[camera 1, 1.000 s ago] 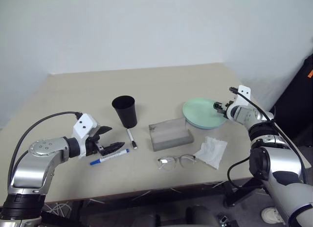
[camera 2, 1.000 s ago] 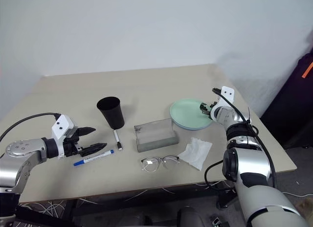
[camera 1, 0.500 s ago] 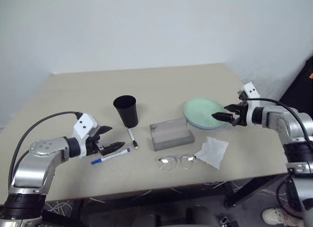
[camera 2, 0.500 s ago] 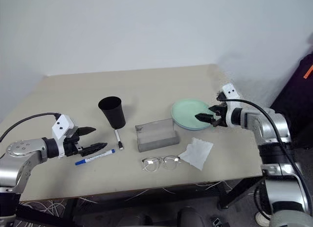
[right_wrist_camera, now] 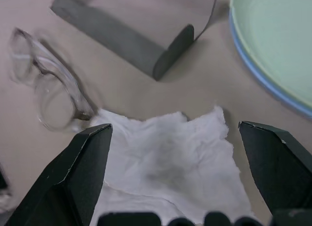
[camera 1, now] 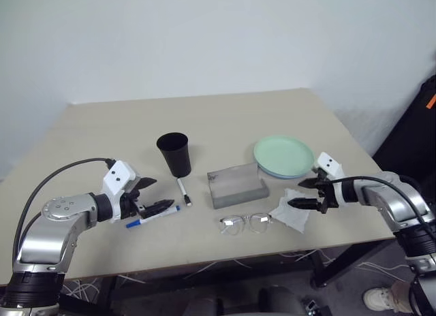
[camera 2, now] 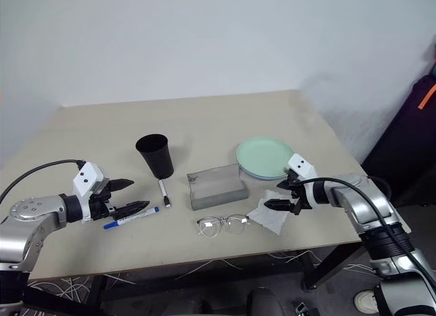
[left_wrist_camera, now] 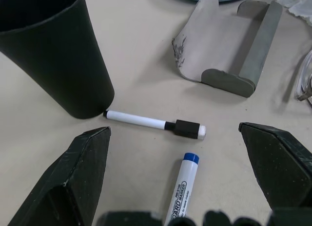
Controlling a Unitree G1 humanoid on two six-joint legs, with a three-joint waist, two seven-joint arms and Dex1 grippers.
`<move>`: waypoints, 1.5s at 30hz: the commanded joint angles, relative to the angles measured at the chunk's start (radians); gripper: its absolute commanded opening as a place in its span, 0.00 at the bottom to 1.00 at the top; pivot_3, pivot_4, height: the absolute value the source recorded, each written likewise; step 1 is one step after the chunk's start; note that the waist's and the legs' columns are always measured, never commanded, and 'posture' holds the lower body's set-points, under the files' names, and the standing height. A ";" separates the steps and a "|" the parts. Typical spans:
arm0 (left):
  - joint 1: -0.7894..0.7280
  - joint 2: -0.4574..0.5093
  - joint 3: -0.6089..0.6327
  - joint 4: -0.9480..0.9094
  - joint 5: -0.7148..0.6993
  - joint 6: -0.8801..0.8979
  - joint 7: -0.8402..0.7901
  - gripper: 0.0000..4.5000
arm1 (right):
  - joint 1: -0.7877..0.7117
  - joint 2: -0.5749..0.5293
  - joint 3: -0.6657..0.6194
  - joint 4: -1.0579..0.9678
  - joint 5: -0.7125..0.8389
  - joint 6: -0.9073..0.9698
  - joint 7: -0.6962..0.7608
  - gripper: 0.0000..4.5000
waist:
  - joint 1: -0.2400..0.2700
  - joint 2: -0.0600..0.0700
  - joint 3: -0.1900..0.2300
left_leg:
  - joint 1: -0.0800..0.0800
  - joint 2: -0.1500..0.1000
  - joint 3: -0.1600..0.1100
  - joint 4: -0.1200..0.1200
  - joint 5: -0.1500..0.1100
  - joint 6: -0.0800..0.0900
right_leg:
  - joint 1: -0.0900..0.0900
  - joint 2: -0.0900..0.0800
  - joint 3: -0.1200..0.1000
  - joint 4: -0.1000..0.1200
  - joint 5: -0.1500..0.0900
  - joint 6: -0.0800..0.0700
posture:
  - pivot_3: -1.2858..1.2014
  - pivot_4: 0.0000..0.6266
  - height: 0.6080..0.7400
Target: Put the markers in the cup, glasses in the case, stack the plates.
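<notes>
Our left end effector [camera 1: 153, 195] hovers low over the counter [camera 1: 95, 139] with its two fingers spread wide and nothing between them. The blue-capped marker [camera 1: 151, 216] lies just under and in front of its fingertips, the black-capped marker [camera 1: 182, 191] a little beyond that, and the black cup [camera 1: 174, 154] stands upright just past the markers, close to the short one's end. Our right end effector [camera 1: 305, 193] is also spread wide and empty, poised above the white tissue [camera 1: 289, 211]. The glasses [camera 1: 246, 223] lie just beside the tissue, on the side toward our left end effector. The grey case [camera 1: 237, 186] sits beyond them with its lid up. The green plate [camera 1: 283, 153] rests on the blue plate [right_wrist_camera: 253, 70], near our right end effector.
</notes>
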 commanded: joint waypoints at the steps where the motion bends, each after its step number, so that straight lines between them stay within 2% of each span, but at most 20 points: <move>1: -0.007 0.003 0.017 -0.034 -0.013 -0.002 0.006 1.00 | -0.007 0.008 0.007 0.015 -0.036 -0.051 -0.013 1.00 | 0.001 0.000 0.000 | 0.000 0.000 0.000 0.000 0.000 0.000 | 0.000 0.000 0.000 0.000 0.000 0.000 | 0.52 0.00 0.93; 15: 0.008 0.001 0.020 -0.056 -0.018 0.012 0.017 1.00 | 0.058 -0.033 0.065 0.020 -0.133 -0.176 0.049 1.00 | 0.001 -0.001 0.000 | 0.000 -0.001 0.001 0.000 0.000 -0.001 | 0.001 0.000 0.000 0.001 0.000 0.000 | 0.52 0.00 0.93; 18: 0.008 0.000 0.018 -0.058 -0.018 0.013 0.019 1.00 | 0.060 -0.034 0.059 0.018 -0.138 -0.184 0.057 0.86 | 0.001 -0.001 0.000 | 0.000 -0.001 0.001 0.000 0.000 -0.001 | 0.001 0.000 0.000 0.001 0.000 0.000 | 0.52 0.00 0.93; 29: 0.002 -0.005 0.015 -0.053 -0.015 0.011 0.020 1.00 | 0.049 -0.049 0.065 -0.003 -0.151 -0.195 0.111 0.00 | 0.001 -0.002 0.000 | 0.000 -0.001 0.001 0.001 0.000 -0.001 | 0.001 0.000 0.000 0.000 0.000 0.000 | 0.52 0.00 0.93; 38: -0.004 -0.004 0.016 -0.047 -0.013 0.008 0.021 1.00 | -0.032 -0.026 0.032 0.010 -0.134 -0.193 0.122 0.00 | 0.001 -0.002 0.000 | 0.000 -0.001 0.001 0.001 0.000 -0.001 | 0.001 0.000 0.000 0.001 0.000 0.000 | 0.52 0.00 0.93; 42: -0.017 -0.002 0.013 -0.032 -0.009 0.004 0.019 1.00 | -0.214 0.051 -0.040 0.136 -0.103 -0.158 0.056 0.00 | -0.002 -0.001 0.000 | 0.001 0.000 0.001 0.001 0.000 -0.001 | 0.000 0.000 0.000 0.001 0.000 0.000 | 0.52 0.00 0.93; 45: -0.032 -0.005 0.006 -0.019 -0.004 0.000 0.017 1.00 | -0.348 0.120 -0.052 0.332 -0.154 -0.198 -0.057 0.00 | -0.002 -0.002 0.000 | 0.001 -0.001 0.002 0.001 0.000 -0.001 | 0.000 0.001 -0.001 0.001 0.000 0.000 | 0.52 0.00 0.93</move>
